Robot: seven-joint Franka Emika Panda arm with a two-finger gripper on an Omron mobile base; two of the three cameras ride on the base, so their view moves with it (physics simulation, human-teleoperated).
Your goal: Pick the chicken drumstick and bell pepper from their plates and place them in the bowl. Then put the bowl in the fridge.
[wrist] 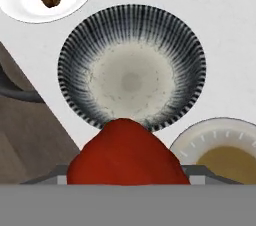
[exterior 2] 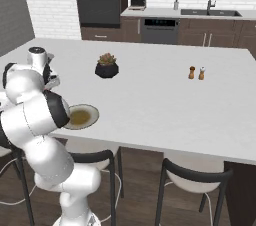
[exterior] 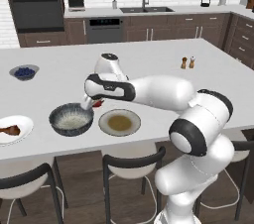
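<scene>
- Gripper (exterior: 97, 103) is pinching the bell pepper (wrist: 125, 152); the red body sits between the jaws in the hand view, and a sliver of red shows under the hand in the left base view.
- Pepper hangs just above the counter at the right rim of the bowl (exterior: 72, 119), between it and the beige plate (exterior: 119, 122). Not over the bowl's middle yet, judging by the hand view, where the bowl lies ahead of the pepper.
- Bowl looks empty: whitish mottled inside, nothing in it.
- Chicken drumstick (exterior: 10, 130) lies on the white plate (exterior: 22, 125), left of the bowl, near the island's near edge.
- Beige plate is bare (tan centre, nothing on it).
- Handling guess, pepper: light, smooth rounded skin, likely slippery, somewhat hollow, so a firm squeeze could dent it. Hold across the widest part of the body, not the stem.
- Handling guess, drumstick: small, stiff and irregular; grip across the thick meaty end, since the thin bone end would probably pivot or slip.
- Handling guess, bowl: rigid, heaviest item, breakable if dropped; only the rim gives a pinch point, one finger inside and one outside the wall.
- Fridge can't be made out here.
</scene>
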